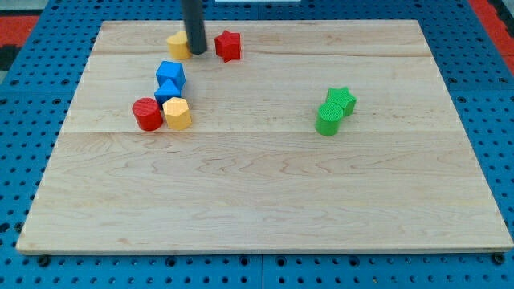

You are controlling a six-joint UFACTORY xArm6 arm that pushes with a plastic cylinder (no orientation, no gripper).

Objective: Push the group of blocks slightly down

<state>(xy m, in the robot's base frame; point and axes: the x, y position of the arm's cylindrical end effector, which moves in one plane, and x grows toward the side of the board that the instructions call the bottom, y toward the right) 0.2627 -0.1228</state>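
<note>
My tip (197,51) rests on the board near the view's top left, between a yellow block (177,45) just to its left and a red star block (228,45) to its right. Below them sits a tight group: a blue block (171,74) on top, a second blue block (168,91) under it, a red cylinder (147,114) at lower left and a yellow hexagonal block (177,113) at lower right. The tip is above this group, about one block away from the upper blue block.
A green star block (342,99) and a green cylinder (328,120) touch each other at the view's right of centre. The wooden board (257,209) lies on a blue perforated table.
</note>
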